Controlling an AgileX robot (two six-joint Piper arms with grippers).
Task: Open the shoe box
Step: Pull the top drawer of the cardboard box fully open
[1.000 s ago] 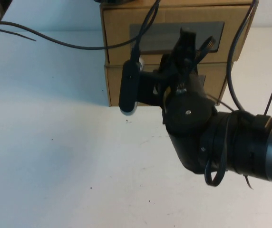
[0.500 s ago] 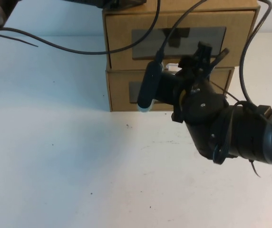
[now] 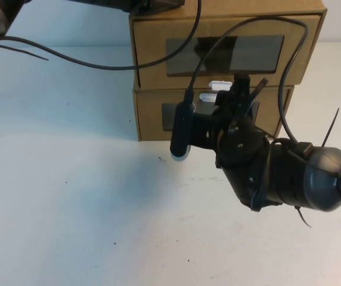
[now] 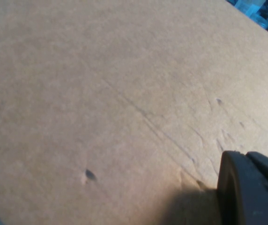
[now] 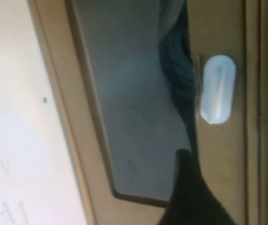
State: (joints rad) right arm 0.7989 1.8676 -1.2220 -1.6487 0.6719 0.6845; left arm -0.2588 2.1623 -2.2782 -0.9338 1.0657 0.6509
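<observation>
Right gripper (image 3: pixel 246 89), jaws apart, hovers mid-frame before the lower box's (image 3: pixel 149 116) white tab (image 5: pixel 217 89). Left gripper (image 4: pixel 251 187), at the top edge, is over the upper box (image 3: pixel 152 53); its state I cannot tell. Cardboard looks light and stiff, so pinch the tab.

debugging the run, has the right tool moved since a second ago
Yes: the right tool dropped from the upper box's window to the lower box; the left tool is over the upper box.

A robot lab: plain white table (image 3: pixel 69 208), 2 cardboard boxes (image 3: pixel 152 30) (cables (image 3: pixel 99 65) trailing).
</observation>
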